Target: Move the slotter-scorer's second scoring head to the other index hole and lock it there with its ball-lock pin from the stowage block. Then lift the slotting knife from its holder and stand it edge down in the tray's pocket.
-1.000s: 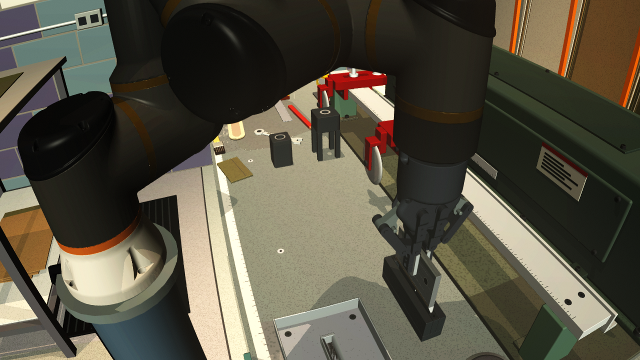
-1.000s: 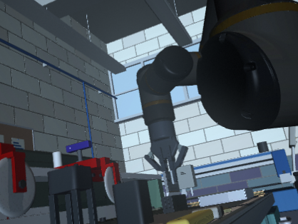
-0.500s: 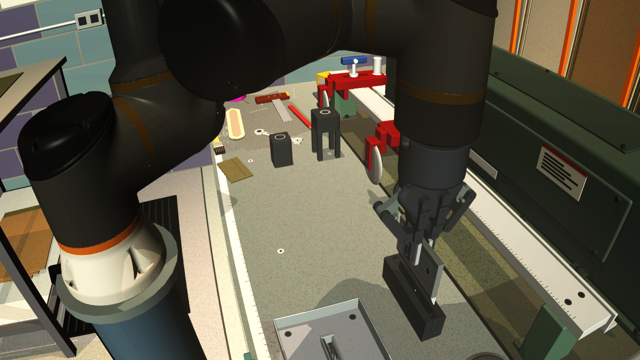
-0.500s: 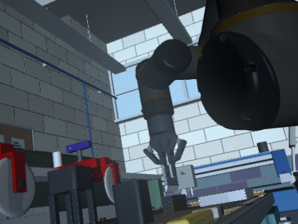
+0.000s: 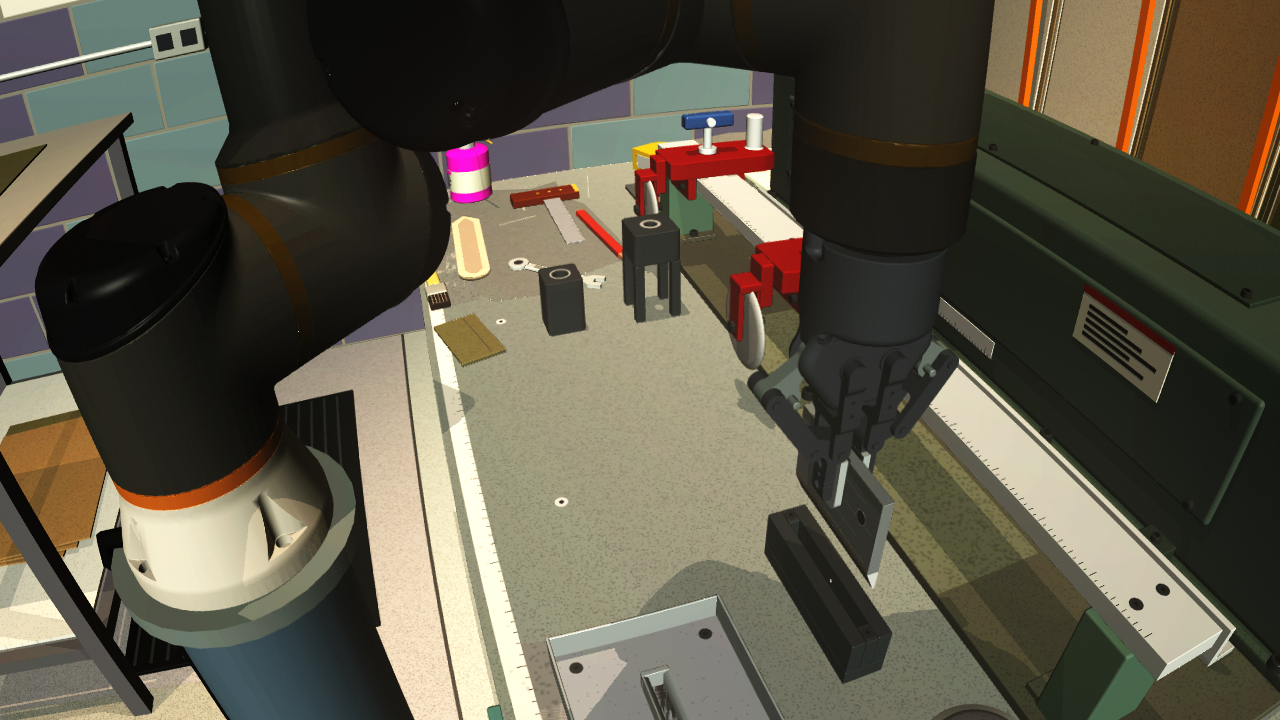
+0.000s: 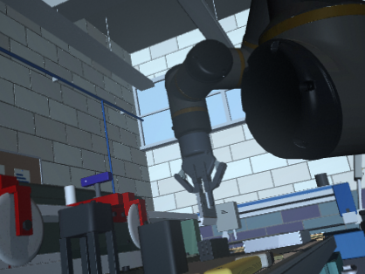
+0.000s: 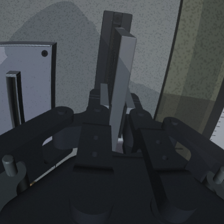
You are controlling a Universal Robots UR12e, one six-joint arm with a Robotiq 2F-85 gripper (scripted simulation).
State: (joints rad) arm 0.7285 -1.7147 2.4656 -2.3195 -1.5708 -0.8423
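The slotting knife (image 5: 861,517) hangs clear above its long black slotted holder (image 5: 825,589), which lies on the bench just below and to its left. The knife, a flat grey plate with a hole, is held at its top by my closed gripper (image 5: 834,473) and hangs edge down (image 7: 119,83). The grey tray (image 5: 658,667) with its narrow pocket (image 7: 13,97) sits at the near bench edge, left of the holder. One red scoring head (image 5: 759,291) sits on the white rail behind my wrist. Another (image 5: 707,170) sits at the far end, with a blue-handled pin (image 5: 708,125) standing in it.
The green machine housing (image 5: 1101,295) and its white ruled rail (image 5: 1065,510) run close along the right of my gripper. Two black blocks (image 5: 562,298) (image 5: 651,264) stand mid-bench, with small tools and a pink-white can (image 5: 469,172) beyond. Open bench lies between tray and blocks.
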